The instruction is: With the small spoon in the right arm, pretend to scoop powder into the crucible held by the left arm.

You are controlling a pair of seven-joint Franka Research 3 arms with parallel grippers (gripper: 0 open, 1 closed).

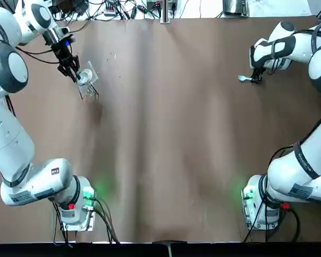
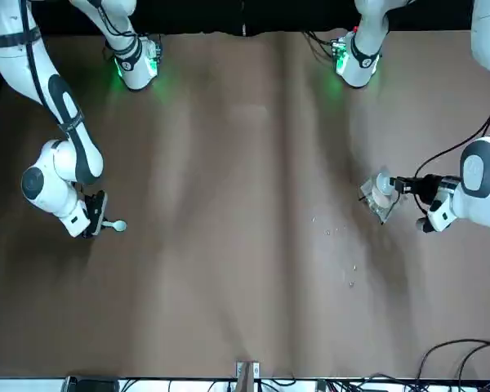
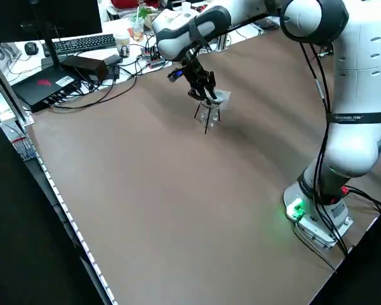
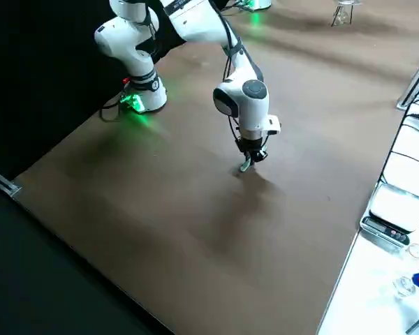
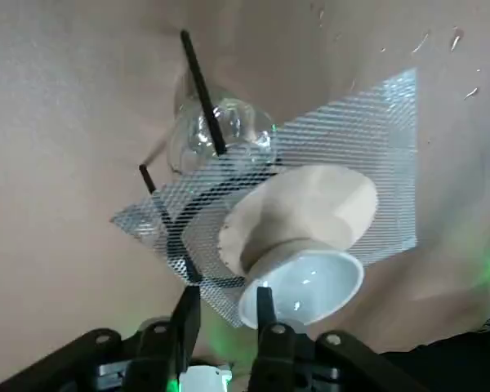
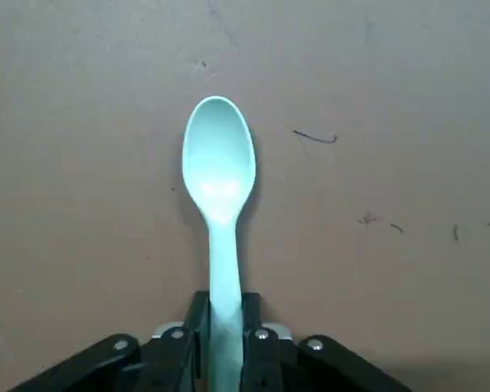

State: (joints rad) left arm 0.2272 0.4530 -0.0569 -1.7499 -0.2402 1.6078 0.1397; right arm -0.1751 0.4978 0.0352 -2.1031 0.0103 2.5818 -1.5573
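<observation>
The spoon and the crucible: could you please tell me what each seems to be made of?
The spoon is probably plastic: uniform pale mint colour, smooth, softly matte surface. The crucible is likely glazed porcelain: white and glossy with bright reflections.

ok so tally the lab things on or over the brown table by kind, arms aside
pale green plastic spoon: 1
white ceramic crucible: 1
square wire-mesh stand with black legs: 1
clear round glass vessel under the mesh: 1
total: 4
</observation>
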